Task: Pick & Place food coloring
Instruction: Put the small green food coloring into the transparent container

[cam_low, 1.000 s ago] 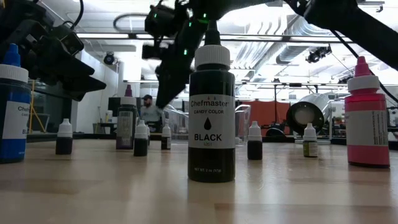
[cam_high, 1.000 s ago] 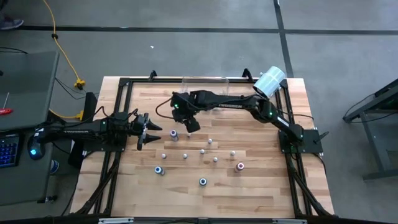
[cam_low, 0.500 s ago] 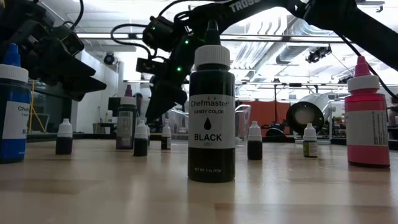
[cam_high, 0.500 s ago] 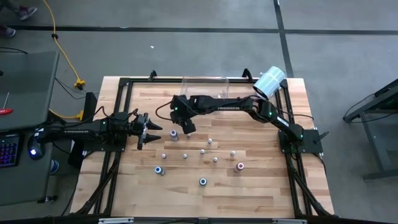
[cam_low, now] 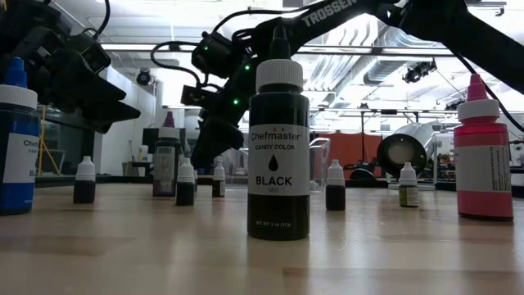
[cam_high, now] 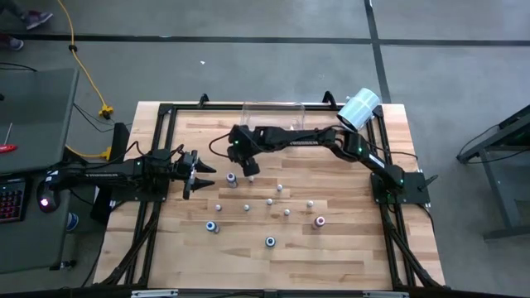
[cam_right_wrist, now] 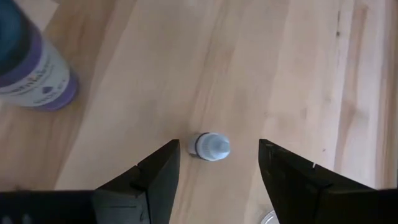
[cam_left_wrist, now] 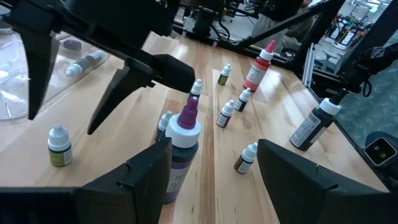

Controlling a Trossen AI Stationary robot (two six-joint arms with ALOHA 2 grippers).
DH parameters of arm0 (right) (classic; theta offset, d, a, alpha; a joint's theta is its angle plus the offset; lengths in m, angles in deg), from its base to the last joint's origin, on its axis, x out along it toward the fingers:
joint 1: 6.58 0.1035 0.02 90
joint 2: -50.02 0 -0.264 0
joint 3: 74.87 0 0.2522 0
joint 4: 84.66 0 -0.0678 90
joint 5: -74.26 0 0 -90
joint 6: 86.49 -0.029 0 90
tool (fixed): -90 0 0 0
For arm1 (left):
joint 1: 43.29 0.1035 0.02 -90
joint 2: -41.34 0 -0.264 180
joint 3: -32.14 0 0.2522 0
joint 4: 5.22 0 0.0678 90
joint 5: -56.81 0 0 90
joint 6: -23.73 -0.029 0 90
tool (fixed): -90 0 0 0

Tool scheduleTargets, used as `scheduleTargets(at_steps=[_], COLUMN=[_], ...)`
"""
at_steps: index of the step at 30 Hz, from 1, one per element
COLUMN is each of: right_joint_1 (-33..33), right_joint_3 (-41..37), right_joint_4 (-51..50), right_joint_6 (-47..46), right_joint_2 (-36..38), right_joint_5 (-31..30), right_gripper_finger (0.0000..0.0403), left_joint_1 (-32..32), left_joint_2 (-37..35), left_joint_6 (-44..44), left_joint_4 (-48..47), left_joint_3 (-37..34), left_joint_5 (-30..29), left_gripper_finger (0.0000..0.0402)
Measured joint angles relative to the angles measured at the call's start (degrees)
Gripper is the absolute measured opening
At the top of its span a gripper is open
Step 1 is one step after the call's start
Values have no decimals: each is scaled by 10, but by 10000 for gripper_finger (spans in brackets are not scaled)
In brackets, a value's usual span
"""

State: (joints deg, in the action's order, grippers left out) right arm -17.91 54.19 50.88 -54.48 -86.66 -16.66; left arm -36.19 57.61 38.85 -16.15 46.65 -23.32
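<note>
Right gripper [cam_right_wrist: 214,168] over a small bottle [cam_right_wrist: 209,146]

Its fingers stand apart, the white-capped bottle upright on the table [cam_high: 331,257] between them, untouched, just right of the purple bottle [cam_right_wrist: 31,68]. Other bottles stand scattered nearer. The left gripper [cam_high: 192,174] waits, spread, at the left.

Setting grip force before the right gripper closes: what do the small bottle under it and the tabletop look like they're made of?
Small bottle: probably soft plastic, with a matte whitish dropper cap. Tabletop: light wood planks with visible grain and seams, and a smooth, faintly glossy finish. The right gripper hangs open around the bottle.
</note>
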Motion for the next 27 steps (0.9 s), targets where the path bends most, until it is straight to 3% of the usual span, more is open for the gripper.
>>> scheduleTargets(at_steps=[19, 27], right_joint_1=[-7, -7], right_joint_3=[0, 0], right_joint_4=[35, 14], right_joint_6=[-31, -35], right_joint_2=[-25, -25], right_joint_5=[27, 14], right_gripper_finger=[204, 168], left_joint_1=[0, 0], left_joint_2=[0, 0], left_joint_6=[0, 0], left_joint_4=[0, 0], left_joint_3=[0, 0], left_joint_5=[-2, -2], left_gripper_finger=[234, 234])
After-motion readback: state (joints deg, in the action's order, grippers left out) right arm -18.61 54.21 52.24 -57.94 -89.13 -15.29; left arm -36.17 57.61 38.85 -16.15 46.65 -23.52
